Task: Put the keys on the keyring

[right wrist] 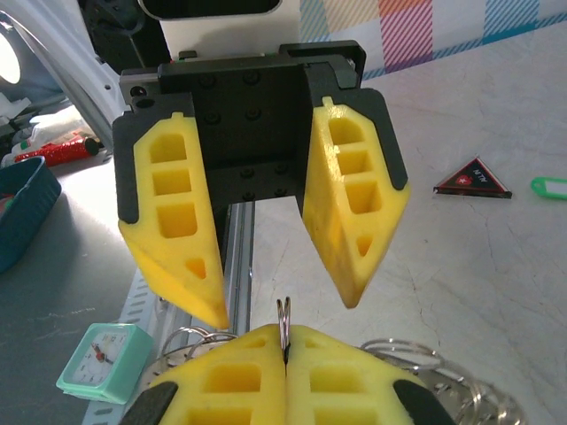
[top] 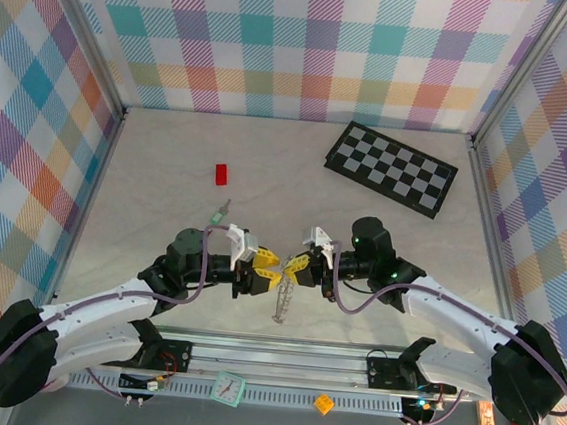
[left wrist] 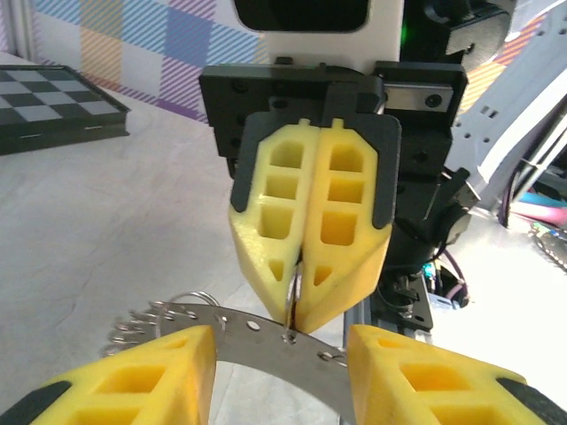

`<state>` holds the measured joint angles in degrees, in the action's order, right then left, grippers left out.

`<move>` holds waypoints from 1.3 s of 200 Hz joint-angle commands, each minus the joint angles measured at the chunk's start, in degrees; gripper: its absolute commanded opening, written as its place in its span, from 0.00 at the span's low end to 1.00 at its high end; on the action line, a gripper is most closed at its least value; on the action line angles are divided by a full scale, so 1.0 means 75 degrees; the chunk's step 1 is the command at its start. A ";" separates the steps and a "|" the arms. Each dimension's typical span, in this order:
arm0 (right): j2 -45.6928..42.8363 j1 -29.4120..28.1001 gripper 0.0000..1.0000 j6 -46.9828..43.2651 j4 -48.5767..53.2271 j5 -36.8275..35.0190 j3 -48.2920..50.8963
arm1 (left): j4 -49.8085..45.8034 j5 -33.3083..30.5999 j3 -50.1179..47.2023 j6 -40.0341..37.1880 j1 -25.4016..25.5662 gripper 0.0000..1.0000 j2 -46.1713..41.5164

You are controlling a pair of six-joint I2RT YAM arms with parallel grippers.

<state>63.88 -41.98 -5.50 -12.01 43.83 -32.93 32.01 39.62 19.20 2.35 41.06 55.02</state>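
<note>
So both arms reach in well above the table (top: 382, 232) with elbows out, and the left gripper (top: 268, 271) and right gripper (top: 296, 268) sit nose to nose just in front of the bases. The right one is clamped tight on a thin wire loop of the keyring (left wrist: 257, 325), which pokes out between its yellow fingers. The left one has its jaws partway apart with the keyring's flat silver strip running across the gap. Honestly can't tell if it's pinching the strip or just sitting around it. From above, a strand of the keyring trails toward the bases from the spot where the two meet. The light green key (top: 221, 210) lies on the table by itself, beyond the left arm's wrist and well apart from the ring. Writing-wise, a little red-and-black triangle (right wrist: 474, 180) has white marks too blurry to read, and same goes for the mint clock (right wrist: 97, 359) dial. The keyring's outer loops are cut off at the bottom edge in the right wrist view.
</note>
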 commanded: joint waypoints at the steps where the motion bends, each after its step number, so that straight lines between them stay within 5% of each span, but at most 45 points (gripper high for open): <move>1: -0.0185 -0.0078 0.00 -0.0251 -0.0320 0.0096 0.0027 | 0.0656 0.0522 -0.0088 0.0058 -0.0062 0.42 0.0113; 102: -0.0085 -0.0249 0.00 -0.0524 -0.0153 0.0378 -0.0004 | 0.0695 0.0437 -0.0039 -0.0089 -0.0060 0.21 0.0225; 147: -0.0091 -0.0276 0.00 -0.0591 -0.0063 0.0510 0.0004 | 0.0651 0.0501 -0.0053 -0.0236 -0.0060 0.00 0.0131; 193: -0.0021 -0.0286 0.00 -0.0673 0.0177 0.0365 -0.0081 | 0.0511 0.0454 -0.0054 -0.0349 -0.0061 0.00 0.0012; 230: -0.0131 -0.0286 0.19 -0.1037 0.1051 -0.0169 -0.0316 | -0.1003 -0.0008 0.0286 -0.1094 -0.0039 0.00 -0.0320; 260: -0.0162 -0.0286 0.22 -0.1275 0.1545 -0.0361 -0.0504 | -0.1931 -0.0199 0.0584 -0.1553 0.0037 0.00 -0.0379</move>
<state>63.64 -43.86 -11.77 -4.75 41.76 -33.78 23.00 39.81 20.27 -4.58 41.08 53.30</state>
